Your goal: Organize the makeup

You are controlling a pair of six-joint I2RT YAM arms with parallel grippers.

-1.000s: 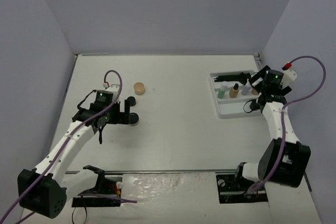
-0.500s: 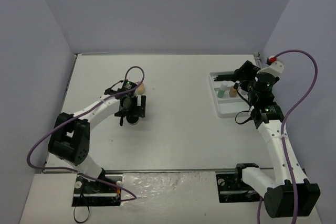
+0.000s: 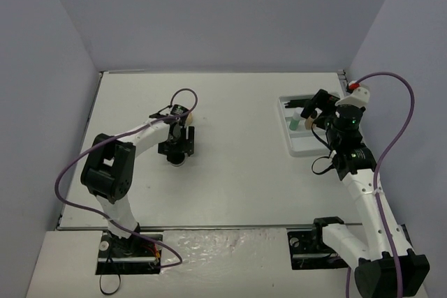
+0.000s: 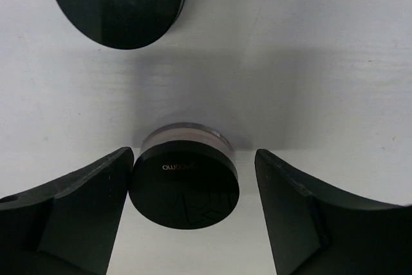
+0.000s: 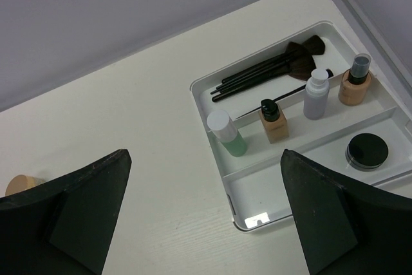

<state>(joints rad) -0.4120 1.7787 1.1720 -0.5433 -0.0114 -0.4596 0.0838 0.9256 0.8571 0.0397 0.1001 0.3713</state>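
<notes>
- Black glossy plastic caps the small jar (image 4: 185, 183) that sits on the table (image 4: 335, 62), and a pale, pinkish body shows under the lid.
- The left gripper (image 3: 177, 150) hangs over this jar with its 2 fingers (image 4: 71, 217) spread wide, 1 on each side. The left-hand one is just beside the lid's edge, and I cannot tell whether it touches.
- A second black jar (image 4: 116, 1) lies near, further out on the table.
- I judge the small jar light and rigid, but its shiny round lid is likely slippery. The best hold is probably across the full width, low on the side wall, squeezed gently so it does not squirt out or tip.
- The right gripper (image 3: 314, 107) hovers above the white tray (image 5: 290, 181), its claw apart and carrying nothing.
- 1 tray section holds thin black brushes (image 5: 270, 69), and the middle one holds a green bottle (image 5: 226, 134), a clear-grey bottle (image 5: 315, 93) and 2 tan bottles (image 5: 273, 122).
- The next section holds 1 black tray jar (image 5: 367, 151).
- A tan jar (image 5: 19, 185) sits on the table, well apart from the tray and partly hidden by a finger.
</notes>
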